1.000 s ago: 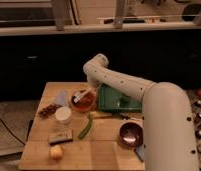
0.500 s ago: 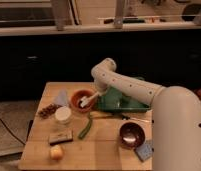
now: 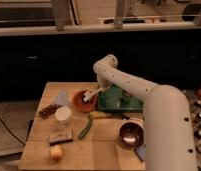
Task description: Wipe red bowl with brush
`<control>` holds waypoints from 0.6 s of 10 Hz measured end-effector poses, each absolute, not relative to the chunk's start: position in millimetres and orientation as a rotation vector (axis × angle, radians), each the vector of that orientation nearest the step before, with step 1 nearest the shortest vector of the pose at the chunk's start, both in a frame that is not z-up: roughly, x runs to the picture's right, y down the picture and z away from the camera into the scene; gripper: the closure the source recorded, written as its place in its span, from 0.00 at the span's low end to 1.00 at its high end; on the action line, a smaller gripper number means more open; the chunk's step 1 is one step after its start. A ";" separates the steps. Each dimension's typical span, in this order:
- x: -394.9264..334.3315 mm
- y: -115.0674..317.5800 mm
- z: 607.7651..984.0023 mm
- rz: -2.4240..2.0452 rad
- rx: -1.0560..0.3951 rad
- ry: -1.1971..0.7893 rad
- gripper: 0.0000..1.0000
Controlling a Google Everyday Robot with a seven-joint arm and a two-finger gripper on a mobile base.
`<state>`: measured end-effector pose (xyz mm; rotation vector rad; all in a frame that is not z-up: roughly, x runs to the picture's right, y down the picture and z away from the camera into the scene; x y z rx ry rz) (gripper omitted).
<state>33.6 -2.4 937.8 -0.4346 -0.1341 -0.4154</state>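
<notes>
Claw [image 3: 101, 90] just beside red bowl [image 3: 82, 103], clamped on brush [image 3: 93, 94] handle — head angled down into red bowl, likely to wipe inside.

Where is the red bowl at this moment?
In the camera view the red bowl sits on the wooden table just left of the green tray; the gripper is above its right rim by the brush.
</notes>
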 end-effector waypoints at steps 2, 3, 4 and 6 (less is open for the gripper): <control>11.0 -8.1 938.3 -0.449 -0.425 -0.156 0.99; 1.8 -8.1 936.4 -0.471 -0.422 -0.169 0.99; -5.1 -7.6 935.1 -0.490 -0.419 -0.179 0.99; -17.9 3.9 920.7 -0.546 -0.415 -0.216 0.99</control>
